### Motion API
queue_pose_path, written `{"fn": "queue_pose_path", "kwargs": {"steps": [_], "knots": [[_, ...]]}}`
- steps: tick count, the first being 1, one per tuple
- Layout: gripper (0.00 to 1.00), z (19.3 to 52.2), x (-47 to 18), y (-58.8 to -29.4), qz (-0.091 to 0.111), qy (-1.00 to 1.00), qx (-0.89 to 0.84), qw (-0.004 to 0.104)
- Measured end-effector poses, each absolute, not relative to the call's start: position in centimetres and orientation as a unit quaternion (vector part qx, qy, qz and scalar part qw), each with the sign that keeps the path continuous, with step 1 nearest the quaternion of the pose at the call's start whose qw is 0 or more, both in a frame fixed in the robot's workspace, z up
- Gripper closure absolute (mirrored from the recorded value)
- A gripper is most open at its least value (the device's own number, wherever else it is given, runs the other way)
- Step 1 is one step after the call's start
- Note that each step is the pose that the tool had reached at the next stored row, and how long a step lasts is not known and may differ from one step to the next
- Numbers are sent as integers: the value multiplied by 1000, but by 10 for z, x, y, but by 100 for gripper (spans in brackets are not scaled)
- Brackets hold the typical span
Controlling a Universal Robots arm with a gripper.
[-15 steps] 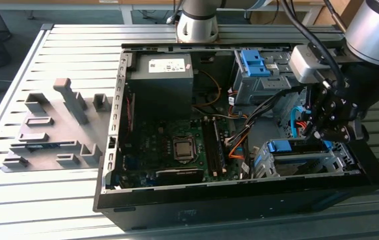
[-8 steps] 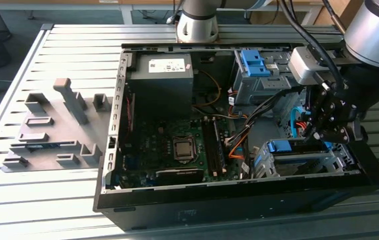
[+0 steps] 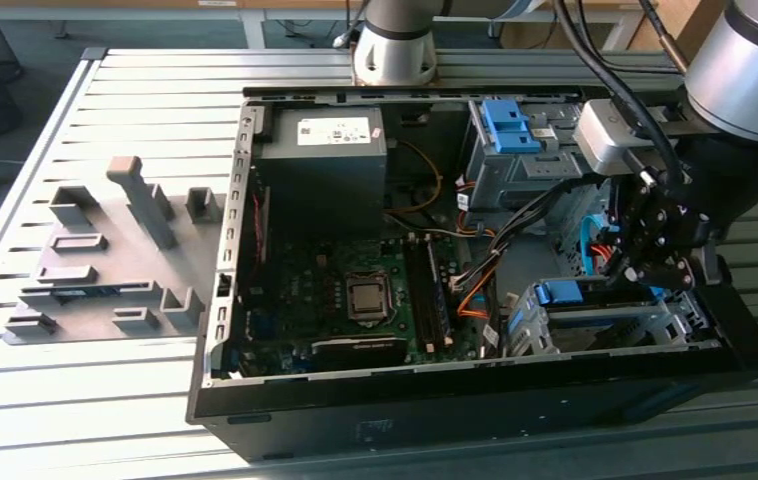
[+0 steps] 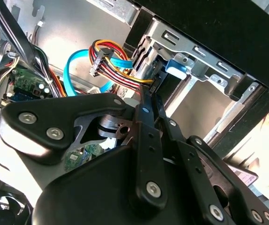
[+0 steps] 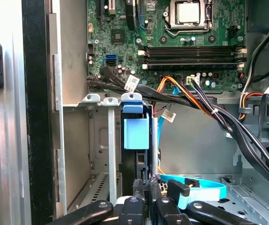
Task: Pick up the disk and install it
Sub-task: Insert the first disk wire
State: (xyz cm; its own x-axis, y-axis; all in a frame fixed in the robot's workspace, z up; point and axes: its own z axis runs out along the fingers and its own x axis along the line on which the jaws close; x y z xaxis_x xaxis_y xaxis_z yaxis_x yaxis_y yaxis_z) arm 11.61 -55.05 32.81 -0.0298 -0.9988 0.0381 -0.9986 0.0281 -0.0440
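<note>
The gripper (image 3: 646, 268) hangs over the metal drive cage (image 3: 606, 325) in the computer case (image 3: 486, 380); its fingers are nearly closed. The disk (image 5: 137, 133), edge-on in its glossy blue bracket, sits in a cage slot. Seating it well probably calls for a straight, gentle push, clear of the bundled cables (image 5: 205, 105).

Blue-bracketed disk (image 3: 579, 296) (image 5: 136, 132), on edge, set in the drive cage slot

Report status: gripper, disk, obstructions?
Gripper low inside the open case, at the drive cage. Disk slotted in the cage. Cable bundle close by.
</note>
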Motion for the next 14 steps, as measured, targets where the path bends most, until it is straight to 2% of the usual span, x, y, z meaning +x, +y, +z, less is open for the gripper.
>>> {"fn": "queue_pose_path", "kwargs": {"steps": [8, 9, 14], "knots": [[83, 330, 116, -550, -28, 717, -696, 2], [76, 332, 116, -550, -28, 717, -696, 2], [76, 340, 116, -550, -28, 717, -696, 2]]}}
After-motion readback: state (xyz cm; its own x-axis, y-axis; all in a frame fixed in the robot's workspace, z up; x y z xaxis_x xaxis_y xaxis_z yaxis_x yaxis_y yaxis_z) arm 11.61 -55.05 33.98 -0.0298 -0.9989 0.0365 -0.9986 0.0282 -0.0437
